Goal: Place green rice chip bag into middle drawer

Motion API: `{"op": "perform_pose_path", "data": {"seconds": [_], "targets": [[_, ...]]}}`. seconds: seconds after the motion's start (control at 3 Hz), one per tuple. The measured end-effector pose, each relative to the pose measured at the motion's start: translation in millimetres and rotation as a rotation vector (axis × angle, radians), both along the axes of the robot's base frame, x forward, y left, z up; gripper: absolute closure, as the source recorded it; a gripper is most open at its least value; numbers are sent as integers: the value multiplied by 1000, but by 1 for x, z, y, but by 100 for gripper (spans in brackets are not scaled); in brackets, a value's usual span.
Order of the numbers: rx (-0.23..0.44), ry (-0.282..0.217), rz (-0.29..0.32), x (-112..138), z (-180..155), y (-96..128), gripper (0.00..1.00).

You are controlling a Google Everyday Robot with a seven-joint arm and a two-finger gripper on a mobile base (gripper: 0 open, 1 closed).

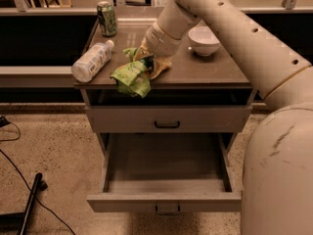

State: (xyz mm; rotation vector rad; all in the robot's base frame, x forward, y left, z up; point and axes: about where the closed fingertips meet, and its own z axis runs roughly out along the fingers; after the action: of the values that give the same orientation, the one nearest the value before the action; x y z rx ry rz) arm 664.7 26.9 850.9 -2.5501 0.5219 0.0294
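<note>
Camera view | green rice chip bag (pixel 131 78) below-left of end effector (pixel 146 61) | grip unclear
</note>
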Motion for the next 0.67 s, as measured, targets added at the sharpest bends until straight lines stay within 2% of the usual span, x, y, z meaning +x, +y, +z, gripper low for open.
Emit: {"op": "perform_pose_path", "data": {"seconds": [0.33, 0.67], "targets": [[-15, 2, -48, -12, 18, -21, 100], [-255, 6, -200, -27, 1, -75, 100]]}}
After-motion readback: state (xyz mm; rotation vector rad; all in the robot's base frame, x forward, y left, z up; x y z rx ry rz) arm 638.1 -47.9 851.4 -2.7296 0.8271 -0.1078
